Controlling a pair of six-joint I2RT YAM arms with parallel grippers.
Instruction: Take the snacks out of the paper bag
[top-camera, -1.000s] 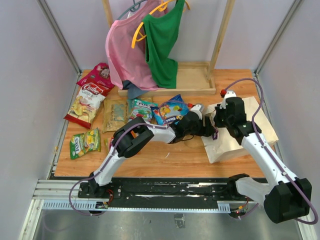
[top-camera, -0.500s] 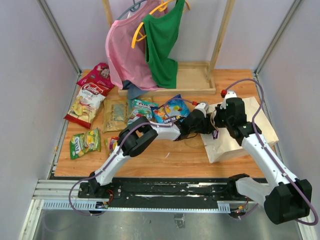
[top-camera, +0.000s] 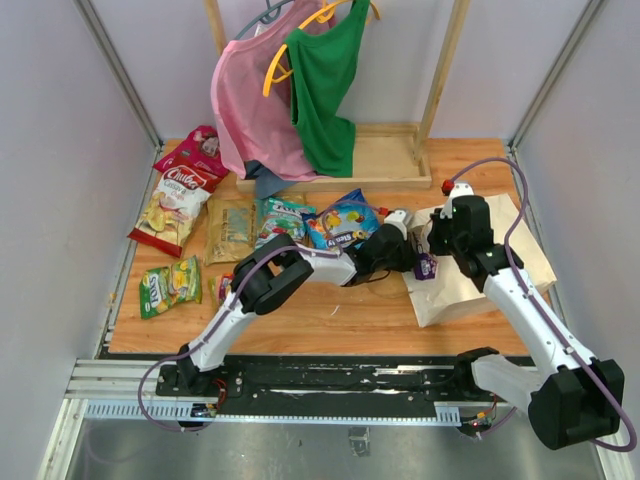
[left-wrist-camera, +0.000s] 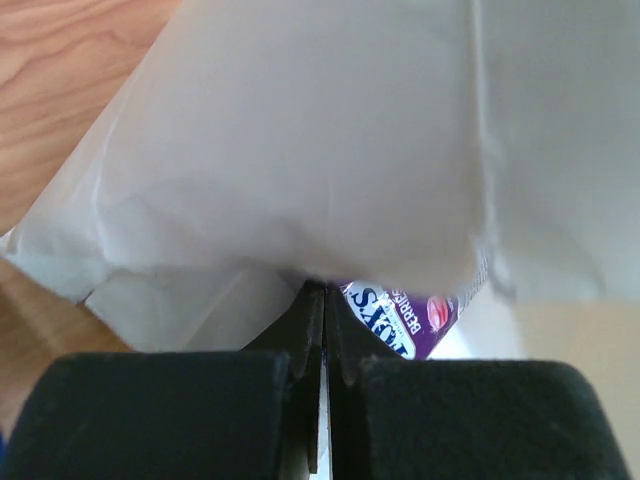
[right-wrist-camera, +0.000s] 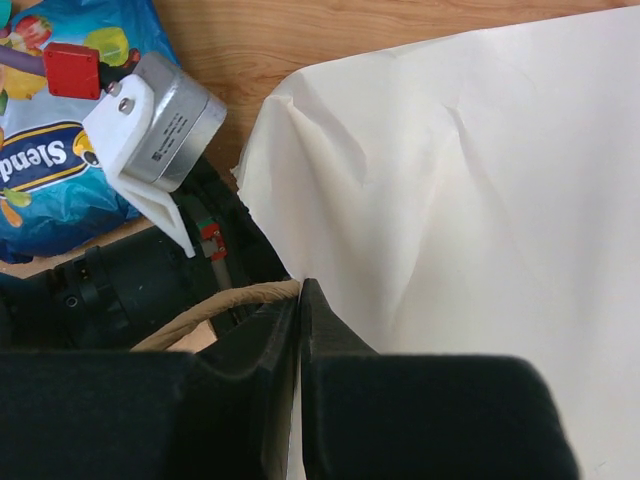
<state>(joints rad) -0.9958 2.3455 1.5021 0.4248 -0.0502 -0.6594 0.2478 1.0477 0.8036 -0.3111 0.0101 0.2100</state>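
Currently: purple packet pinched at the bag mouth

The wooden counter (top-camera: 330, 310) is seen from above. The paper bag (top-camera: 490, 275) is laid flat along the right edge, mouth turned toward the centre. A pink garment (top-camera: 255, 110) and a green garment (top-camera: 325, 80) are hung on hangers over the far edge.

Several snacks are spread out on the counter:
- red-and-white packet (top-camera: 172, 205) and red-pink packet (top-camera: 195, 150) toward the far-left corner
- yellow-green packet (top-camera: 168, 287) by the left edge
- tan packet (top-camera: 230, 232), teal packet (top-camera: 280, 218) and blue packet (top-camera: 345, 220) in a row toward the centre

The left gripper (top-camera: 412, 258) is placed at the bag mouth. In its wrist view the jaws are pressed almost together, with only a thin slit between them. A corner of the purple packet (left-wrist-camera: 395, 312) is pinched at the tips, under the overhanging bag paper. From above, the purple packet is seen just outside the bag mouth, beside the left gripper.

The right gripper (right-wrist-camera: 299, 295) is clamped on the bag's rim, with its jaws together on the paper. The twisted paper handle (right-wrist-camera: 215, 308) is seen just beside it.
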